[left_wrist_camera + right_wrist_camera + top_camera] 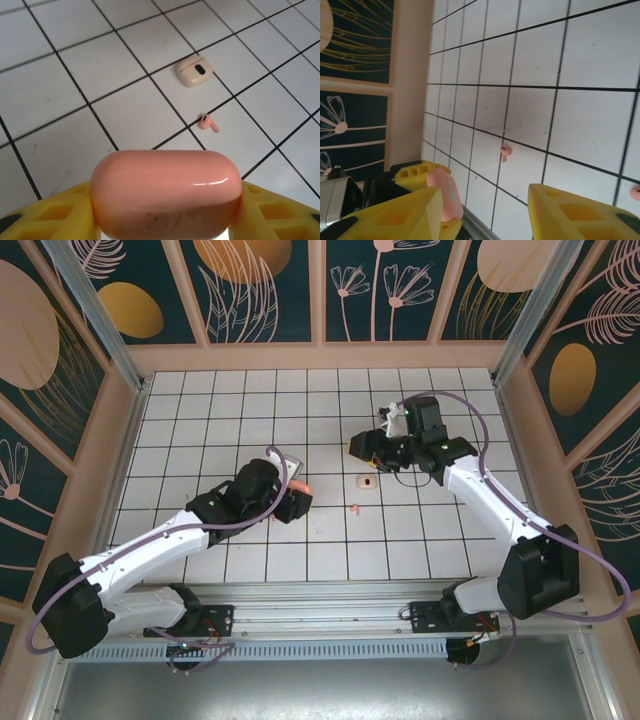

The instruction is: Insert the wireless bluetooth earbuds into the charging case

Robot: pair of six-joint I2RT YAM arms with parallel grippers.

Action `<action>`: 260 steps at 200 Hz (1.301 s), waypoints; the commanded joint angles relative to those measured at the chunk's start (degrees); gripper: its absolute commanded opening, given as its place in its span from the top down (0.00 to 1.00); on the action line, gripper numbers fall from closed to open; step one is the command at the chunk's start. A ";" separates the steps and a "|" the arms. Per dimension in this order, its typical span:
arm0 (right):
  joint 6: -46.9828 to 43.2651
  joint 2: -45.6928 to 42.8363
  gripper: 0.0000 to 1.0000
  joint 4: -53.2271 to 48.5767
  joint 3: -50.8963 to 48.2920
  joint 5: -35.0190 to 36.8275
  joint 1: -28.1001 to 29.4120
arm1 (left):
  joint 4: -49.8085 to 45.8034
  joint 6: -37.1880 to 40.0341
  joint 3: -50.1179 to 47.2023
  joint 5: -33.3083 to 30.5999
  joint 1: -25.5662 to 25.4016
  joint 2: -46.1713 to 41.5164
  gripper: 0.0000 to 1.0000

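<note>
Left wrist view: the left gripper (pixel 165 212) has its yellow jaws closed on the charging case (pixel 165 185), a coral-pink rounded box. It is pinched across its length, with one finger (pixel 55 215) pressed to each end, and the case holds the jaws at a middling width. Past it, on the white gridded counter (pixel 75 75), a wireless bluetooth earbud (pixel 208 123) lies on its side just beside a grid line, well apart from the jaws. Further on rests a pale rounded piece (pixel 194 71) with a dark slot in its top, near the earbud but not touching it.

The top external view puts the left gripper (pixel 298 494) near the counter's middle, with the case (pixel 302 484) at its tip. The left arm (pixel 150 545) stretches low and diagonally from its base at the near left.

In the right wrist view the right gripper (pixel 485 215) has its jaws parted to a moderate gap. Nothing sits between them, and bare tiles show through. Beyond lies the earbud (pixel 506 151), and at lower left is the case (pixel 445 192) in the other jaws.

From above, the right gripper (pixel 366 446) sits right of centre, further back than the left one and pointing left. The right arm (pixel 480 490) rises from the near right base and angles back and leftward. The pale piece (pixel 367 481) and the earbud (pixel 355 507) lie on the counter between the two grippers.
</note>
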 commanded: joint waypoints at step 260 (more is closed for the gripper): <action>-12.08 4.16 0.52 -12.32 10.53 -4.68 14.34 | 15.42 18.59 -3.00 9.67 -0.36 -4.93 0.58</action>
